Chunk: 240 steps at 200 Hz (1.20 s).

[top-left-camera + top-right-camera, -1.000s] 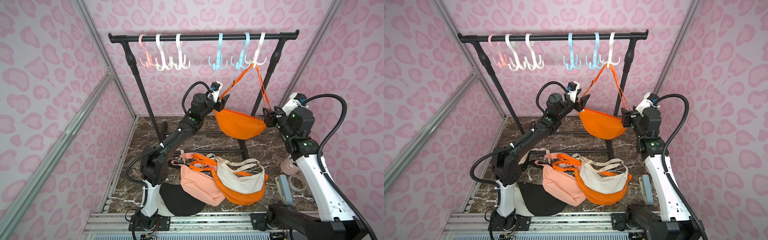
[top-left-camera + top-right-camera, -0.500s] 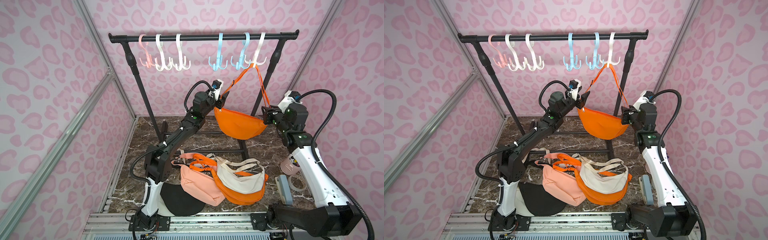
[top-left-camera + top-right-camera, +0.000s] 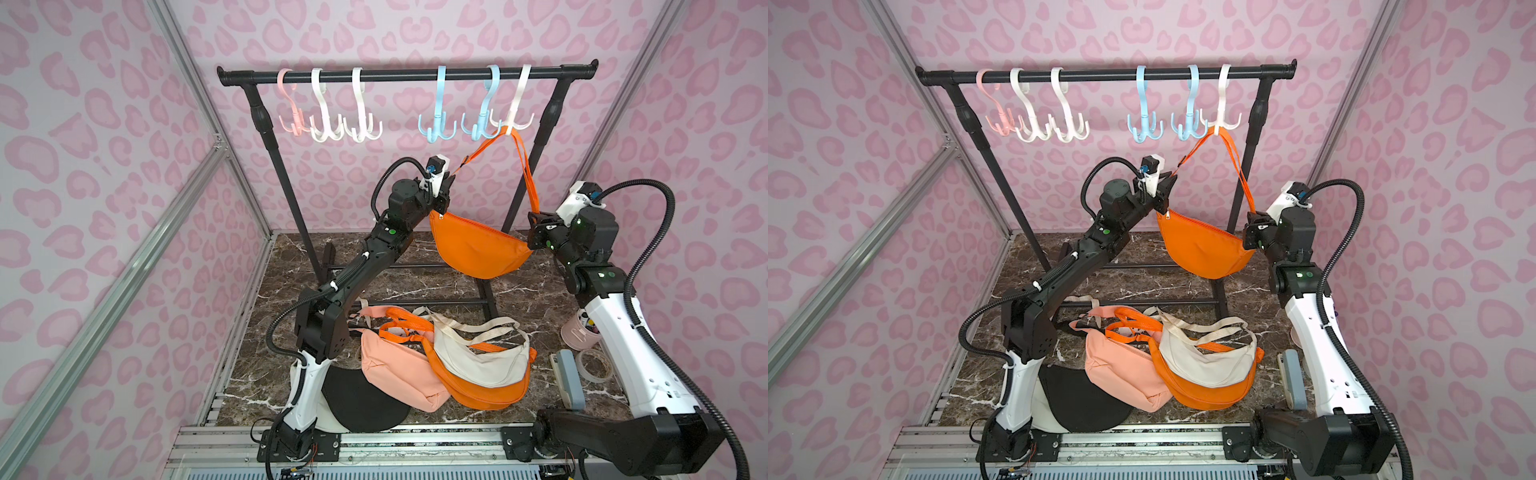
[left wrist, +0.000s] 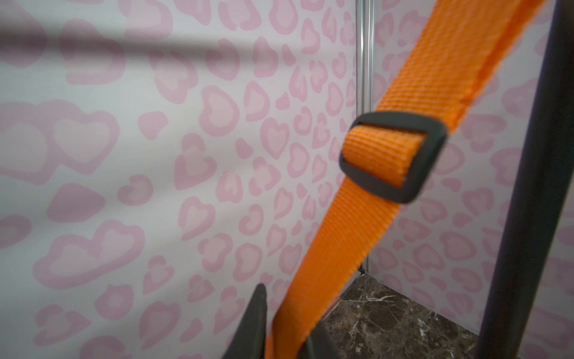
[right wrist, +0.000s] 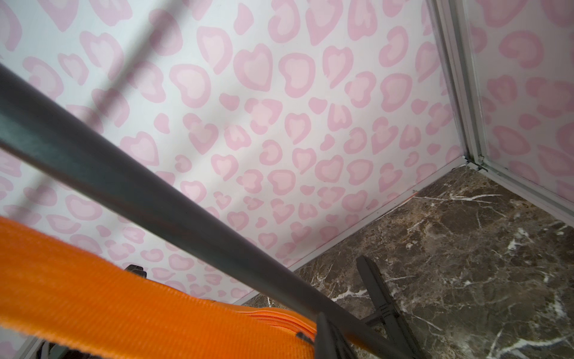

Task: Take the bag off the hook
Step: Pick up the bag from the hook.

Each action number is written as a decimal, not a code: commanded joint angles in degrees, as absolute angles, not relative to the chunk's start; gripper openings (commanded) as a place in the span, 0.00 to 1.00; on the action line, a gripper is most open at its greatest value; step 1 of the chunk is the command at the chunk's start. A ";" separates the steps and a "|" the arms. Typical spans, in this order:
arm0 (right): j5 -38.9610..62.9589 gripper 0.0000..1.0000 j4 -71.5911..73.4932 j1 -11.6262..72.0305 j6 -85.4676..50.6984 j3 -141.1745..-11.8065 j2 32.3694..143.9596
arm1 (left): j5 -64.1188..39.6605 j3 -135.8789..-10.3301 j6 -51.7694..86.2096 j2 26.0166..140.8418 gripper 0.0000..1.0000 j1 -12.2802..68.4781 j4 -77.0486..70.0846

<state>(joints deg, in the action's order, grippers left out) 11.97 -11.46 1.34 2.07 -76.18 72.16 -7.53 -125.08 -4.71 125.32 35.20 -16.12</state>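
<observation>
Pink leopard-print walls, marble surface (image 3: pixel 419 284), orange bag (image 3: pixel 478 249) hangs off the white hook (image 3: pixel 513 120) by its strap (image 4: pixel 351 236), left end effector (image 3: pixel 444 198) pinching that strap, right end effector (image 3: pixel 533 237) apparently nipping the bag's corner, presumably to lift both sides together.

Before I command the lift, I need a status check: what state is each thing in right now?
orange bag: hanging by its strap.
strap: looped over the white hook.
left gripper: jaws shut on the strap.
right gripper: at the bag's end, grip unclear.
other five hooks: empty.
loose bags: piled below, unheld.
</observation>
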 commanded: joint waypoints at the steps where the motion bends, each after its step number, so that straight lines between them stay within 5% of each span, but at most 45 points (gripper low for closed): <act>1: 10.46 0.11 -9.68 1.32 1.02 -75.66 71.98 | -7.77 -127.17 -2.50 125.58 0.05 35.14 -17.11; 240: 9.14 0.00 -22.26 1.32 -9.67 -91.70 67.00 | -13.08 -126.26 16.50 109.61 0.03 35.33 -3.80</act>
<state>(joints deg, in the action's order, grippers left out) 9.04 -22.20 1.28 -7.99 -91.02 67.53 -11.18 -126.76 15.38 111.61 35.31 -2.72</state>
